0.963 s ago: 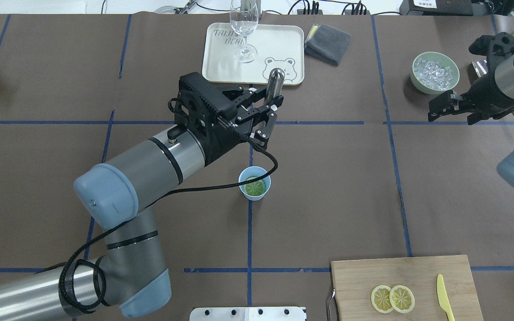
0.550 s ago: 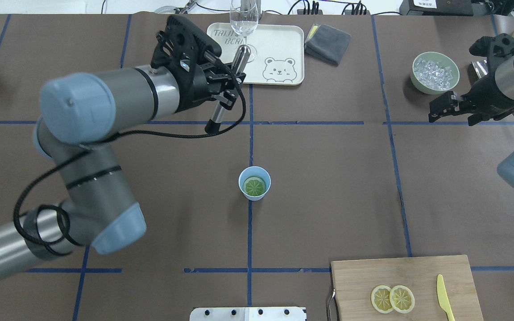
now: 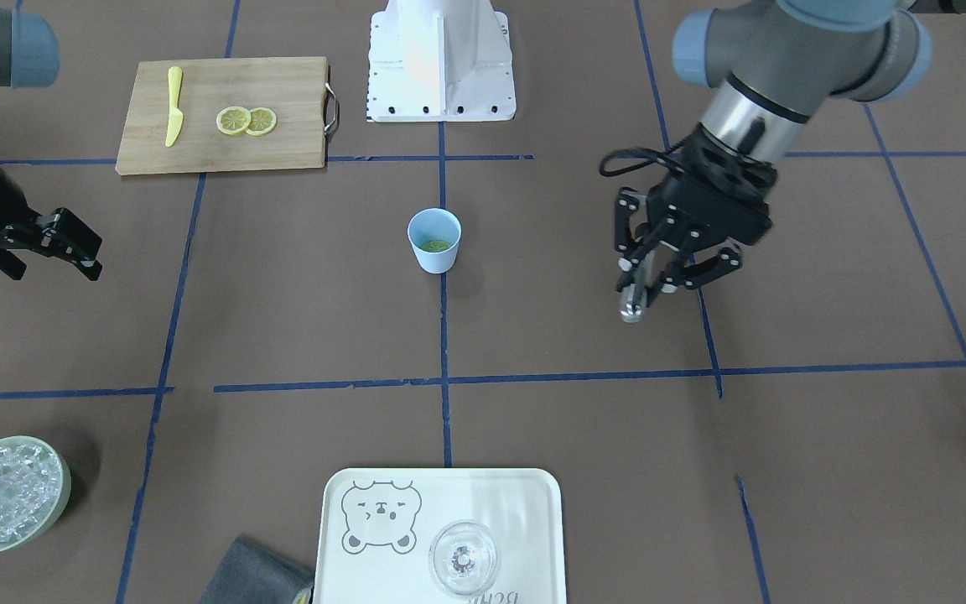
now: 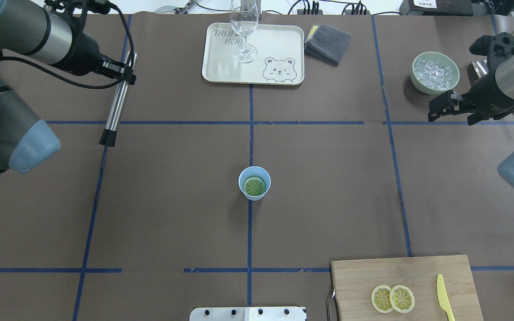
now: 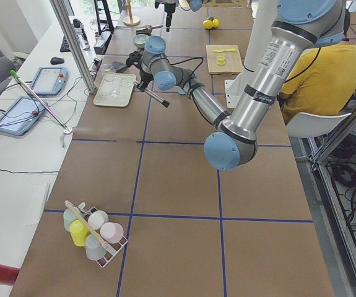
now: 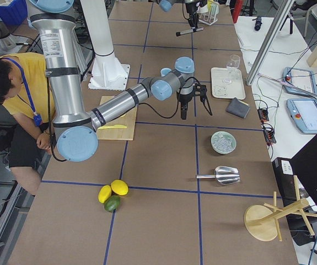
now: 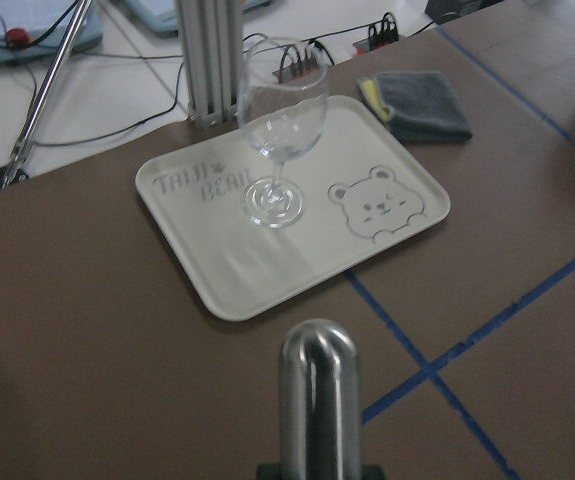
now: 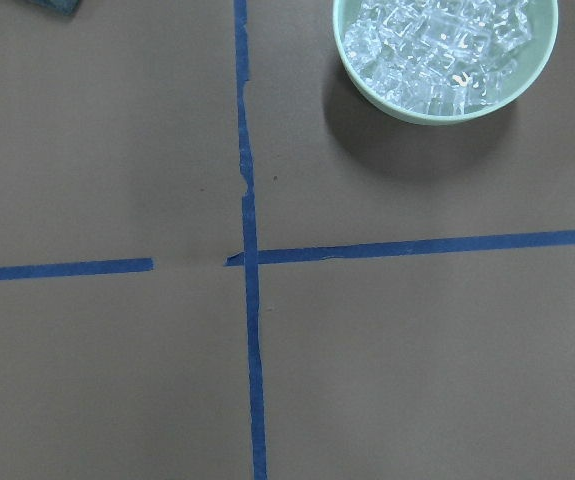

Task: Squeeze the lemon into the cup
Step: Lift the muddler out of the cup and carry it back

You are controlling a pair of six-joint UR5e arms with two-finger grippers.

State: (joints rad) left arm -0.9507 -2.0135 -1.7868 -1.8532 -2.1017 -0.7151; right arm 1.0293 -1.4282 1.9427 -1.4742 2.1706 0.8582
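Since the earlier overhead shots, the left arm has swung off the cup (image 4: 241, 179) and out to the table's left side, taking the metal rod (image 4: 114, 107) w/ it. The left gripper (image 4: 125, 73) is clamped on that rod. The right gripper (image 4: 451, 117) is spread, nothing in it. The lemon (image 4: 255, 187) sits inside the cup, mid-table, looking green in shade.

Risk as I see it: the rod hangs long and tilted below the fingers, so a quick swing or a low pass could snag the table cover, or clip the wine glass (image 7: 282, 130) on the tray (image 7: 217, 285).

The overhead cam shows the rod's full length. The left wrist cam shows only its rounded top, no cup. The right wrist cam shows just the bowl of ice (image 8: 437, 116) and tape, no fingers.
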